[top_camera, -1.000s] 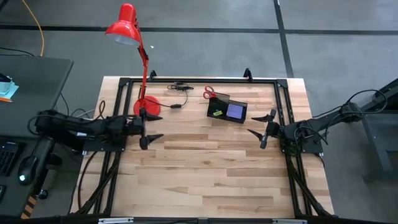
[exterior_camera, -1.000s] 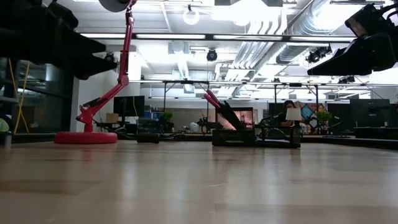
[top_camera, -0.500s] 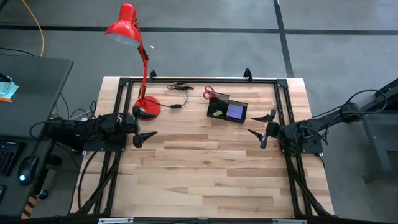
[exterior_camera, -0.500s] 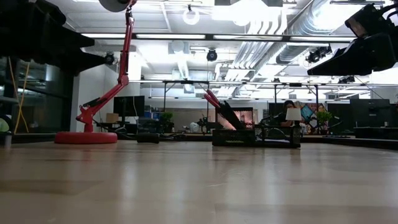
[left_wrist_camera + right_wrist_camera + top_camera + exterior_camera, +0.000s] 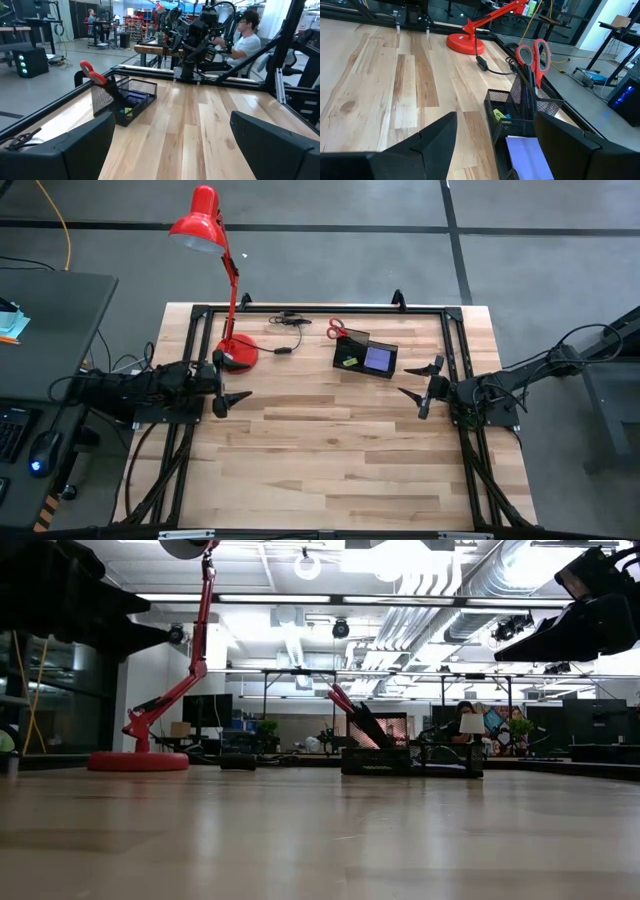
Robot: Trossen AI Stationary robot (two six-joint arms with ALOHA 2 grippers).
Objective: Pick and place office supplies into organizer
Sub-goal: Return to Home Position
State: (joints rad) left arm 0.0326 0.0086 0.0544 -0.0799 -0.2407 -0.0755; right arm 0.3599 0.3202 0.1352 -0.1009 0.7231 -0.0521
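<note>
The black mesh organizer (image 5: 365, 357) stands on the table at the far middle. In its taller section the red-handled scissors (image 5: 535, 55) stand handles up, beside black pens (image 5: 524, 82). A purple note pad (image 5: 530, 155) and a tiny yellow-green piece (image 5: 501, 116) lie in its lower compartments. My left gripper (image 5: 233, 380) hangs open over the table's left side, well left of the organizer (image 5: 125, 97). My right gripper (image 5: 405, 381) hangs open just right of the organizer and nearer than it. Nothing is between either gripper's fingers.
A red desk lamp stands on its round base (image 5: 238, 352) at the far left, with a black cable (image 5: 290, 320) to the right of it. Black frame rails (image 5: 300, 308) run along the table's edges. Bare wood (image 5: 330, 450) fills the middle and near part. A person (image 5: 246, 42) sits beyond the table's right side.
My left gripper has drawn back a little toward the table's left edge, staying open, and has then kept still. The organizer and its contents stand as before.
</note>
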